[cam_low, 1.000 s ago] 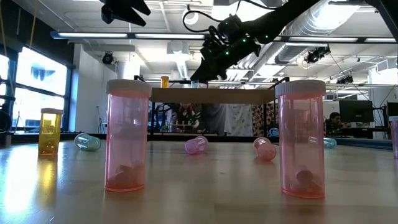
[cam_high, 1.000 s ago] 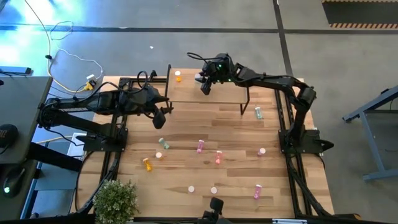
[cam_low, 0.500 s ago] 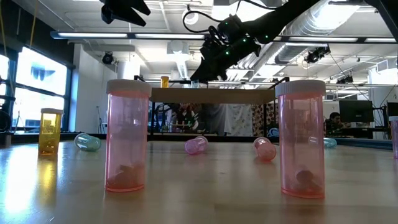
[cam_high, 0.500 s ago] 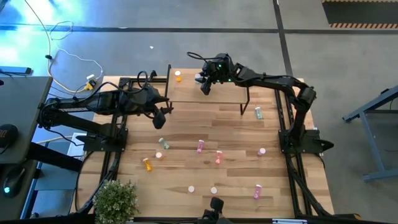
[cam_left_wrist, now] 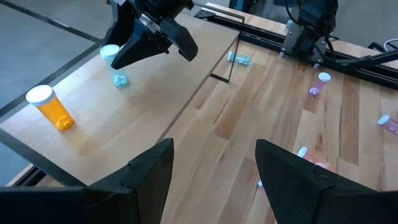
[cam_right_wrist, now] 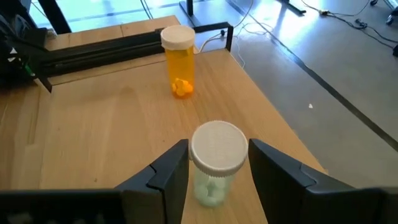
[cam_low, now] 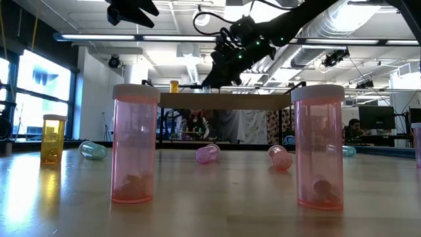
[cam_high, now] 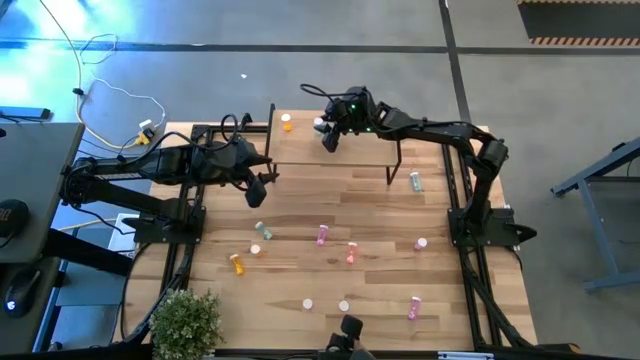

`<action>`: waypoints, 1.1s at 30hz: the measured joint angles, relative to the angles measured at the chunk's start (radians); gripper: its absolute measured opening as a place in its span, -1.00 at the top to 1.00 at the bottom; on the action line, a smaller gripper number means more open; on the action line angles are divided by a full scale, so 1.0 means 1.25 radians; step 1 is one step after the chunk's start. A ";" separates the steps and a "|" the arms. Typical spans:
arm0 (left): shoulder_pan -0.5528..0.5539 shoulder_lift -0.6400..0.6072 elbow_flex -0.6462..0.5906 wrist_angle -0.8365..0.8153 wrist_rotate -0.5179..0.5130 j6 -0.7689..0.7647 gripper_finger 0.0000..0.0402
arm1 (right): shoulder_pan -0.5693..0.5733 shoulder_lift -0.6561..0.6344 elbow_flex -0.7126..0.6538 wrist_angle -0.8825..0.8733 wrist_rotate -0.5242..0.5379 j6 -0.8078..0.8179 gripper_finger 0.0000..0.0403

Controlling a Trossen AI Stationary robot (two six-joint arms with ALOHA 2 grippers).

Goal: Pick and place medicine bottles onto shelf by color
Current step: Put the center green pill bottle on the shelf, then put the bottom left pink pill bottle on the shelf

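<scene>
On the shelf, near its back edge, a pale green bottle stands upright between the spread fingers of the right gripper, a small gap showing on each side, so nothing is pinched. An orange bottle stands apart from it on the same board. The green bottle looks like light, stiff, smooth plastic with loose pills at the bottom; it should slip or tip easily, so I would take it across the body just under the broad white cap, where the fingers sit now. The right arm reaches in from its side of the bench, forearm stretched out and wrist pitched down over the shelf. The left gripper waits beside the shelf above the bench, its fingers spread and holding nothing. Other bottles lie scattered on the bench, among them two salmon-red ones standing close to the low camera.
</scene>
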 joint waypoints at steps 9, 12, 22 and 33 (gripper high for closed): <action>0.000 0.000 0.000 -0.024 0.024 0.000 -0.09 | -0.002 0.000 0.000 0.001 -0.002 0.015 0.21; 0.000 0.000 0.000 -0.026 0.023 0.000 -0.09 | -0.002 -0.002 0.000 -0.001 -0.002 0.015 0.21; 0.000 0.000 0.000 -0.037 0.024 0.000 -0.09 | -0.010 -0.045 0.001 -0.007 0.012 0.011 0.21; -0.028 0.001 -0.016 -0.040 0.127 0.000 -0.09 | 0.033 -0.170 0.001 -0.101 0.022 0.068 0.21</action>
